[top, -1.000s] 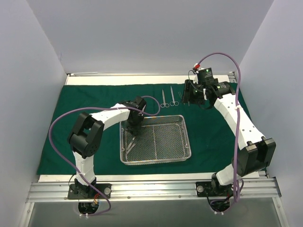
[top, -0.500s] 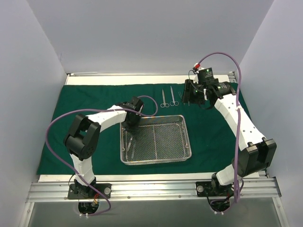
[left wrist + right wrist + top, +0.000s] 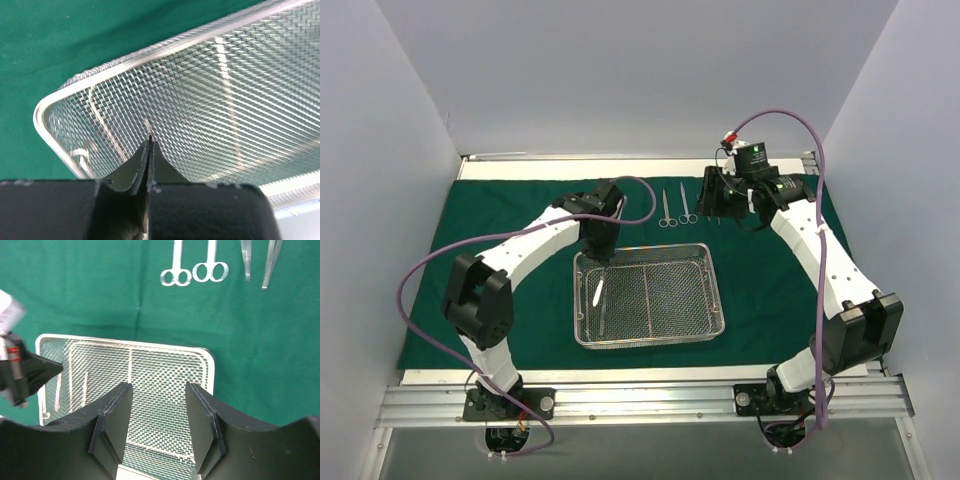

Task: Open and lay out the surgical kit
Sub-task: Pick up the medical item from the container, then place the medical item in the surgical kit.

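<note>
The dark green cloth (image 3: 500, 210) lies spread flat with the wire-mesh tray (image 3: 715, 290) on its middle. My left gripper (image 3: 602, 252) hangs shut above the tray's back left corner (image 3: 50, 100). A thin pale sliver shows just past its tips (image 3: 149, 142), and a steel instrument hangs from them. One steel instrument lies at the tray's left end (image 3: 57, 390). Behind the tray, two scissors (image 3: 665, 210) (image 3: 175, 277) and two tweezers (image 3: 246, 260) lie side by side. My right gripper (image 3: 713, 195) (image 3: 157, 390) is open and empty above the cloth near them.
Pale walls enclose the table on three sides. Bare cloth (image 3: 770, 270) stretches to the right of the tray, and more (image 3: 500, 300) to its left. The metal rail (image 3: 640, 400) with both arm bases runs along the near edge.
My left gripper closed inside the tray, then rose and drew back toward the tray's back left corner. A bright instrument now hangs tilted from that gripper, over the tray. The right gripper shifted only slightly left.
</note>
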Controlling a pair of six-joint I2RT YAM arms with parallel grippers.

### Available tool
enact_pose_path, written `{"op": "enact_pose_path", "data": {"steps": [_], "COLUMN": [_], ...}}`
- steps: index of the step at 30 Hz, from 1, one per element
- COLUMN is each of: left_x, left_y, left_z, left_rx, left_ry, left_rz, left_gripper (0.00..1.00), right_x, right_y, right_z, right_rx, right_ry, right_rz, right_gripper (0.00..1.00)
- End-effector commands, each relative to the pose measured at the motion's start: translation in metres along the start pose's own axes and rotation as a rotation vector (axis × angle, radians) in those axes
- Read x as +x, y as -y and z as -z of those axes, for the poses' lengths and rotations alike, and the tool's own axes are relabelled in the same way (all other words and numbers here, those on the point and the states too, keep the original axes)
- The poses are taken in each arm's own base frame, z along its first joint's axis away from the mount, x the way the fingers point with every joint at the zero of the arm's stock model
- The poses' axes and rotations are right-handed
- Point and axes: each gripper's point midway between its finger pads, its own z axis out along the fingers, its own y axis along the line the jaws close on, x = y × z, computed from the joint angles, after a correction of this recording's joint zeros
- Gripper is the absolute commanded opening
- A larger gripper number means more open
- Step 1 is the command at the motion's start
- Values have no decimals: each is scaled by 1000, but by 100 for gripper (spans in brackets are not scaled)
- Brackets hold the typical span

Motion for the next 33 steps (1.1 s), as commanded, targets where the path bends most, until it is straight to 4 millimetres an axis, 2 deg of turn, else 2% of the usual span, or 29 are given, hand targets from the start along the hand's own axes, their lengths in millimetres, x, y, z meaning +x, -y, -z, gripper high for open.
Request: {"op": "enact_pose_path", "data": {"steps": [1,2,3,4,6,7,8,10,11,14,19,27,33], "left_x": [-10,-15,-18,-19,-33,-38,-45,-61,-63,-73,-83,-86,-89], "left_y": [10,13,15,19,29,39,40,48,56,65,68,71,73], "left_z": [50,59,67,76,100,111,119,142,151,175,201,212,214], "left_rx": [74,89,103,134,208,273,314,405,468,566,629,665,679], "left_ry": [47,64,74,75,131,145,159,218,214,253,312,328,331], "left_rz": [41,59,70,83,129,144,195,235,267,313,338,358,365], "left_gripper": [2,2,2,2,2,2,2,2,2,2,2,2,2], "right_x": [0,7,14,7,26,23,31,39,42,49,47,48,56], "right_y": [-22,-30,-47,-64,-92,-108,-123,-139,-147,-171,-186,-191,-192], "right_z": [3,0,3,7,12,17,21,25,28,42,56,60,51], "right_rx": [-125,-166,-267,-347,-495,-557,-607,-680,-711,-834,-923,-950,-938], "right_ry": [14,-6,-30,5,-34,-2,-24,-49,-60,-77,-63,-82,-123], "right_rz": [25,23,26,26,40,59,56,63,66,97,91,87,83], "right_gripper": [46,44,43,43,47,49,54,55,57,57,57,55,50]}}
